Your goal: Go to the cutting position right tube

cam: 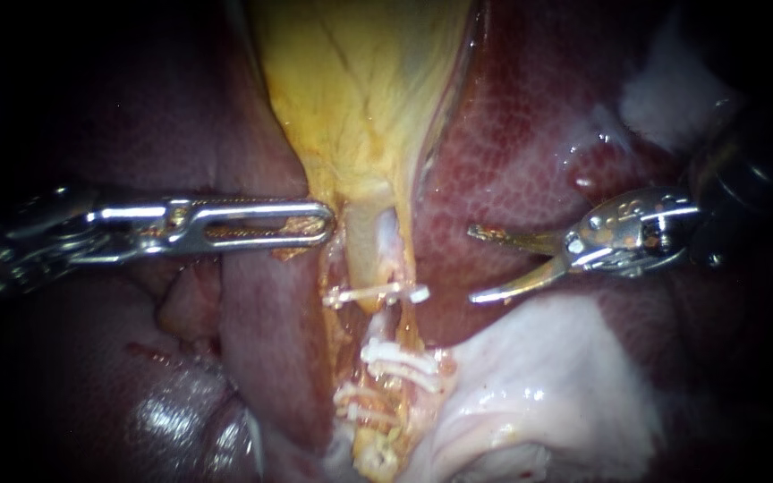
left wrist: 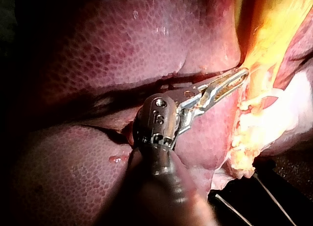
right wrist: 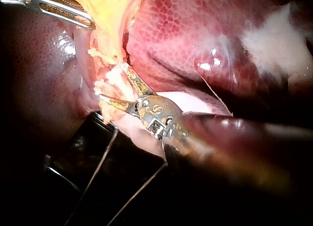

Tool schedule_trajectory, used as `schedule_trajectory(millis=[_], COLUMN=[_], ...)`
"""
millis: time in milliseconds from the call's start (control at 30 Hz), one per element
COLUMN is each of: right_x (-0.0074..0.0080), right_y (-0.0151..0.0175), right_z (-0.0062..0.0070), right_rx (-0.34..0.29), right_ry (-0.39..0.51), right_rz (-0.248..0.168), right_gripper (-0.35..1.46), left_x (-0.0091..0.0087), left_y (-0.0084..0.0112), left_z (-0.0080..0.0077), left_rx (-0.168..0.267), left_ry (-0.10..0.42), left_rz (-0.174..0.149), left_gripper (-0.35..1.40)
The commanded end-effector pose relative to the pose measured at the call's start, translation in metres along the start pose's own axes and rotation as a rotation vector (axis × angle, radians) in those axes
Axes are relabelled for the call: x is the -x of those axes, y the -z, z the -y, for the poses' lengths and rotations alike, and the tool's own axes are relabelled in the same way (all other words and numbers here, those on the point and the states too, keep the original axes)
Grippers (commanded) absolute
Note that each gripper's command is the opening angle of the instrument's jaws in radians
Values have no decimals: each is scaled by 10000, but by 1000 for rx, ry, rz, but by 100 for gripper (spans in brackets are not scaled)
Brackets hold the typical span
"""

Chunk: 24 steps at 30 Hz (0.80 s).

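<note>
Look just below the upper clip [cam: 378, 292] for the tube [cam: 402, 322]; expect soft, thin, slick, quick to tear; meet on the bare stretch under that clip, short of the lower clips [cam: 400, 362]; see the right instrument [cam: 476, 265] beside the upper clip, apart from it, jaws gaping, empty; see the left instrument [cam: 319, 222] above it, clamped on the gallbladder [cam: 360, 89]; cannot tell one strand from two; farther down, buried in fat [cam: 376, 447].

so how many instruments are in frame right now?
2. The left instrument reaches the gallbladder neck; the right instrument, jaws open, sits apart from the clipped tube, on its right. None look hidden.
</note>
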Motion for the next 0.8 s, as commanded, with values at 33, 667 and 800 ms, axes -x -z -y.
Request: schedule_trajectory(millis=[33,667,800], right_x=[1,88,108], right_y=[-1,-96,-120], right_z=[0,6,1], right_rx=[-1,-102,-120], right_ry=[1,-80,-106], right_rz=[0,83,98], right_gripper=[143,143,143], left_x=[2,56,56], left_y=[2,85,85], left_z=[0,-4,-4], left_rx=[-3,20,20], left_ry=[1,25,25], left_rz=[-1,59,59], left_gripper=[-35,-35,-35])
